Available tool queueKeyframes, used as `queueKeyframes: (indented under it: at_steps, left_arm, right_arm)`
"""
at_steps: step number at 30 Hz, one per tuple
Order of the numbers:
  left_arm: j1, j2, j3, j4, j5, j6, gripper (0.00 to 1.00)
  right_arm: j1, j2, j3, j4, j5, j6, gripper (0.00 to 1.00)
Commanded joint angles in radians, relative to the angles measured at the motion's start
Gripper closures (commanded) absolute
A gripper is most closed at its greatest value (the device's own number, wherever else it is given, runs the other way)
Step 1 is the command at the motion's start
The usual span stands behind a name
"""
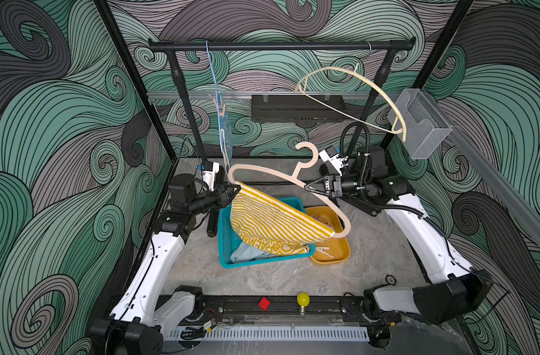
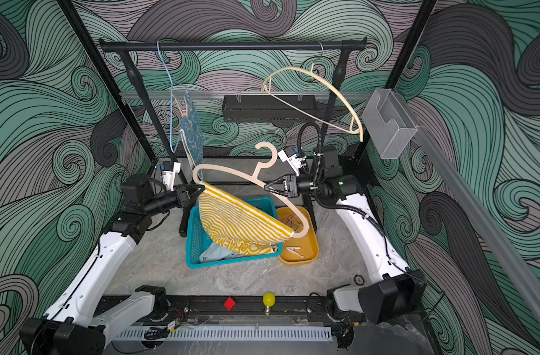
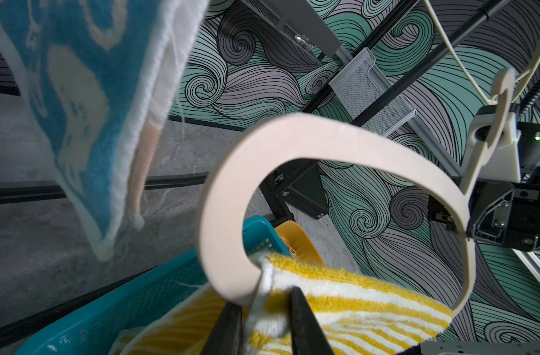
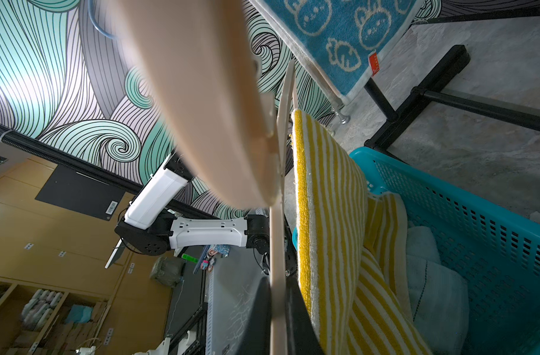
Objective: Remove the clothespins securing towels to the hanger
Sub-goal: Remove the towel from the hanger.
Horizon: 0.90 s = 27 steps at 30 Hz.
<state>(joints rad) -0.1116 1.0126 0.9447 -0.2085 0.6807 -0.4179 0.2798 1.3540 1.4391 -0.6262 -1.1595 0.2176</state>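
Yellow-and-white striped terry towel (image 1: 277,221) | left end effector (image 1: 238,188) pinches its corner | right end effector (image 1: 306,187) clamps pale-pink plastic hanger (image 3: 324,135)

At the back of my bench (image 1: 293,276) stands the rack (image 1: 277,46). The hung towel (image 1: 225,123) is at the left of its rail and a bare hanger (image 1: 354,73) is at the right. Before the rack, the held hanger (image 1: 305,170) is in the air over the basket (image 1: 224,239). My left end effector (image 1: 236,192) is at its left end and my right end effector (image 1: 308,187) is beside its neck. The draped towel (image 1: 271,221) falls from it into the basket, where another towel (image 1: 247,253) lies. The tray (image 1: 339,255) sits just beside the basket's right side, with clothespins (image 1: 325,249) in it.
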Motion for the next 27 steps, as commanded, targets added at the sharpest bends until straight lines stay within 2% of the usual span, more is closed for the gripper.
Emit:
queueKeyframes:
  at_steps: [1, 7, 10, 27]
  left_arm:
    - [0.006, -0.011, -0.007, 0.008, 0.031, 0.002, 0.79]
    - [0.006, -0.02, -0.01, 0.008, 0.031, -0.002, 0.9]
    - [0.006, -0.029, -0.009, 0.008, 0.031, -0.008, 1.0]
    - [-0.008, -0.08, 0.06, -0.03, 0.026, -0.085, 1.0]
  right_arm:
    - [-0.004, -0.003, 0.008, 0.019, -0.04, -0.004, 1.0]
    - [-0.005, -0.002, 0.005, 0.019, -0.033, -0.006, 1.0]
    - [-0.004, 0.005, 0.006, 0.015, -0.018, -0.008, 1.0]
    - [-0.005, 0.044, 0.01, -0.007, 0.064, -0.02, 1.0]
